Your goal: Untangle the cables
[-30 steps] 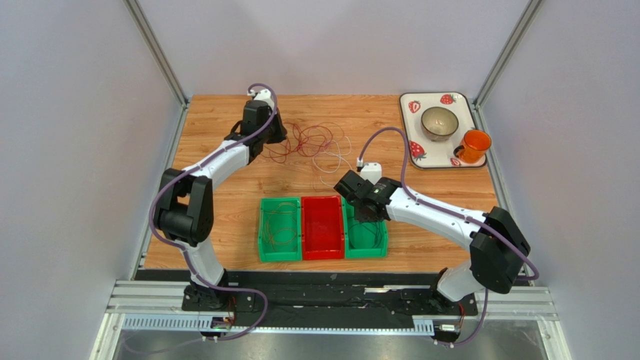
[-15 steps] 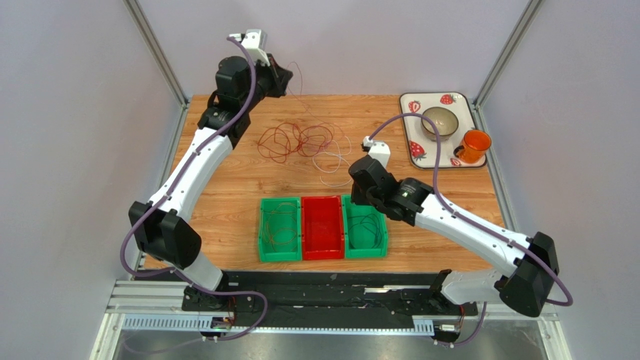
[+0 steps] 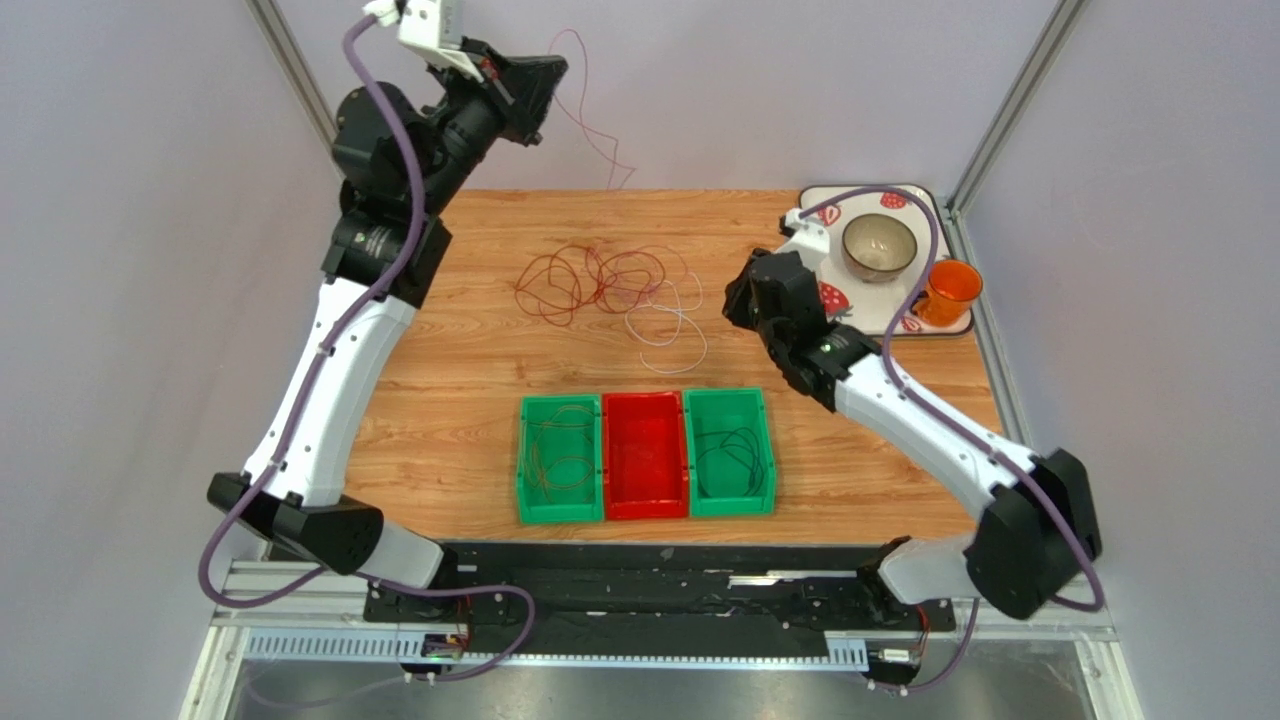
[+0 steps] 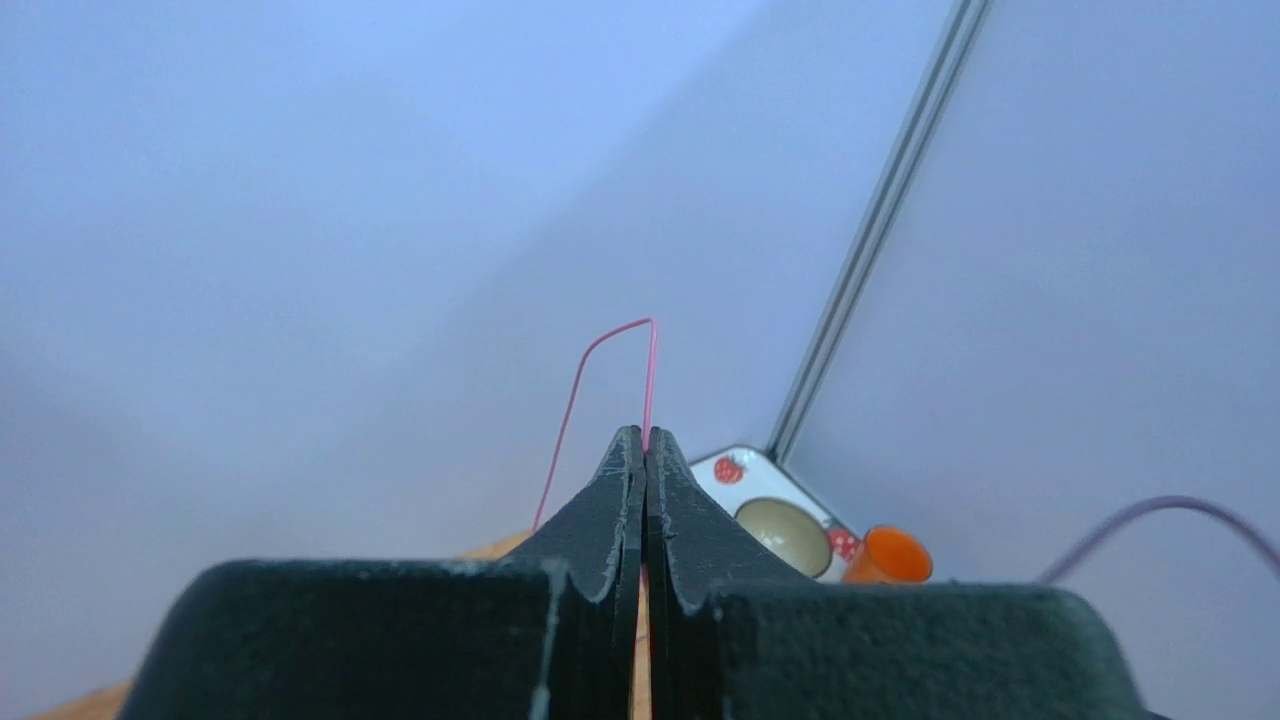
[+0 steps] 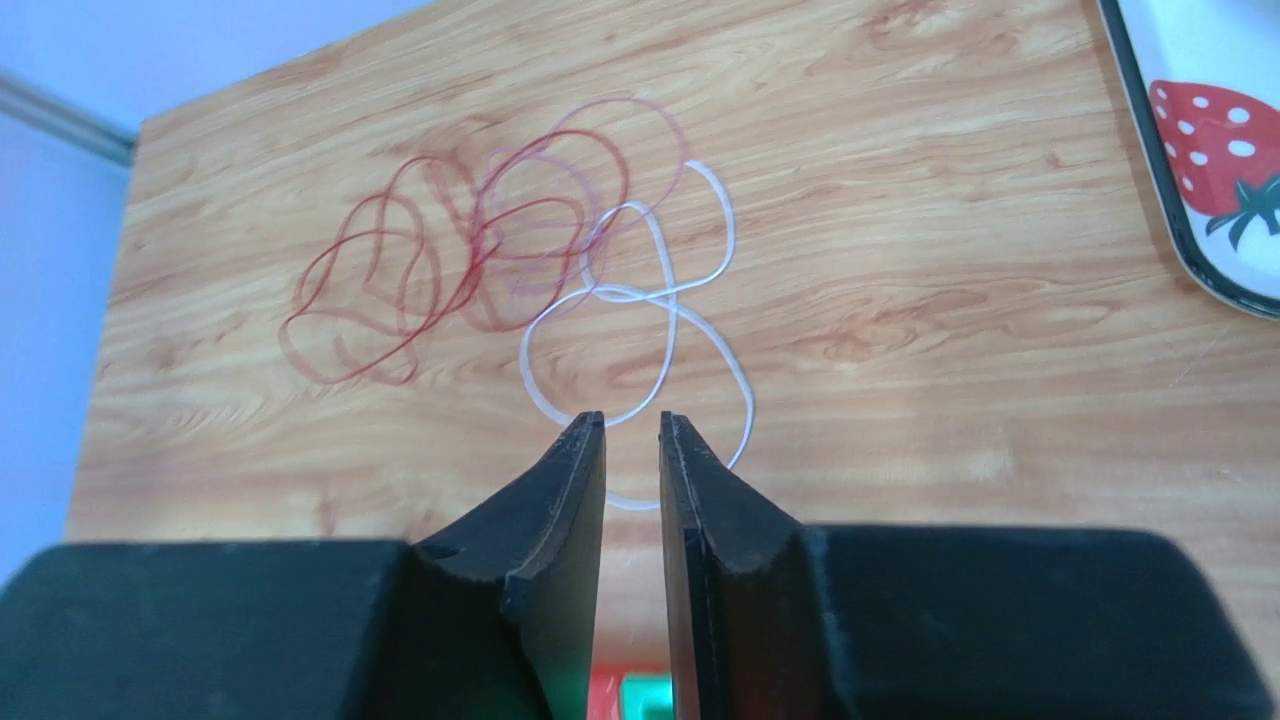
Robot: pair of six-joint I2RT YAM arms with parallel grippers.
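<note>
Pale wood-grain tabletop, matte grey walls; thin red and white cable loops tangled flat at far centre; left gripper pinched on one hair-thin red strand, high; right gripper slightly parted, empty, above white loop.

A bowl and orange cup sit on the strawberry tray.

The cables are spread on the far middle of the counter, three bins are lined up side by side before them near the front edge, and in the far right corner a tray is set, on which a bowl is placed with a cup to its right.
</note>
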